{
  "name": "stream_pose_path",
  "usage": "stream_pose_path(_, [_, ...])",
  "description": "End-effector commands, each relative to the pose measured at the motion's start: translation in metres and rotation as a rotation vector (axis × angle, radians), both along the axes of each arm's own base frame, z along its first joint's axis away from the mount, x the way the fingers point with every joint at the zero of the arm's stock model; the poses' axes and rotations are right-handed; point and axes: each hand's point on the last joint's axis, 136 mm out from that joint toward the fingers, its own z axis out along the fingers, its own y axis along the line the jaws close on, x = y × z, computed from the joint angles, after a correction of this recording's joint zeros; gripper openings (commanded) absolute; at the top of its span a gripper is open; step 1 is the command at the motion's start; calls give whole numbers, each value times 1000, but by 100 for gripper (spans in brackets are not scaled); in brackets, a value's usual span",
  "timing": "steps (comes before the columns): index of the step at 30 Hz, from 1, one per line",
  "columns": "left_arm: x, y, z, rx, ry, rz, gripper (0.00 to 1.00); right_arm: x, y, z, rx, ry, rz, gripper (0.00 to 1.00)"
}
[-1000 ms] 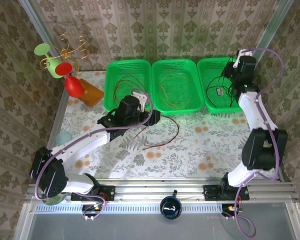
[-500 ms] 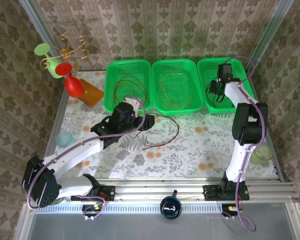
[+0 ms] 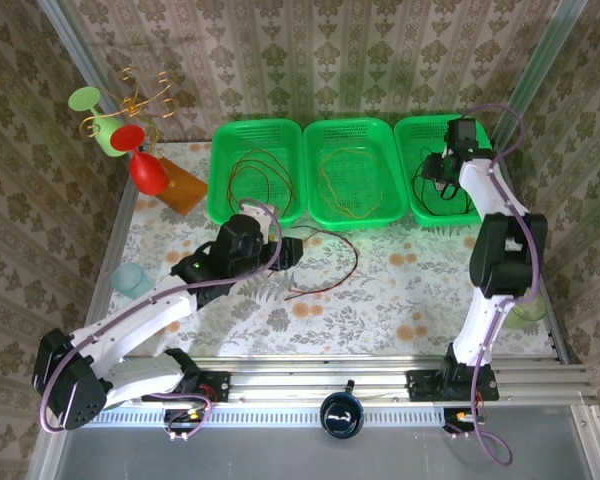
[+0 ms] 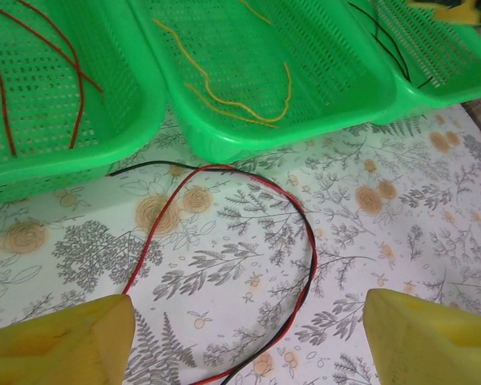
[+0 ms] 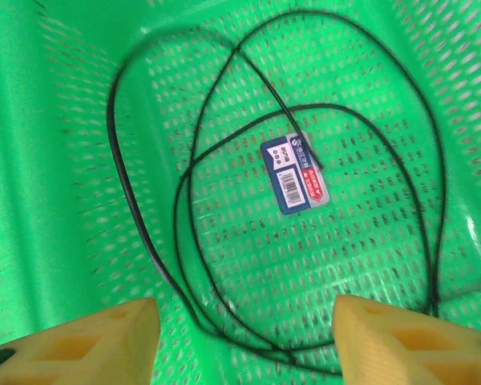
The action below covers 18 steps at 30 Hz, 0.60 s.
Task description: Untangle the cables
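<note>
Floral-print worktop [image 3: 410,300], damask wallpaper behind, three green baskets along the far edge. Left gripper [image 4: 248,337] hangs well above the worktop, yellow pads wide apart, holding nothing. The red-and-black cable pair [image 4: 311,241] lies loose on the print, arcing ahead of and between the pads. Yellow cable [image 4: 224,104] sits in the middle basket [image 3: 350,125], reddish-brown cable [image 4: 78,80] in the left basket [image 3: 220,135]. Right gripper [image 5: 244,337] is over the right basket [image 3: 415,125], pads apart, empty. The black cable [image 5: 274,103] coils on the basket floor ahead, around a blue label [image 5: 295,172].
</note>
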Motion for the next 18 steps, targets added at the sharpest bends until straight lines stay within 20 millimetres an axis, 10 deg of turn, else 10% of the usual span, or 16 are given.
stream_pose_path(1, [-5,12,-9,27,26,39,76,-19,4,58,20,-133,-13,63])
stream_pose_path(10, [-15,31,-26,67,75,86,76,-107,46,99,134,-250,29,63])
stream_pose_path(18, [-29,52,-56,157,148,116,76,-194,120,45,248,-193,175,61])
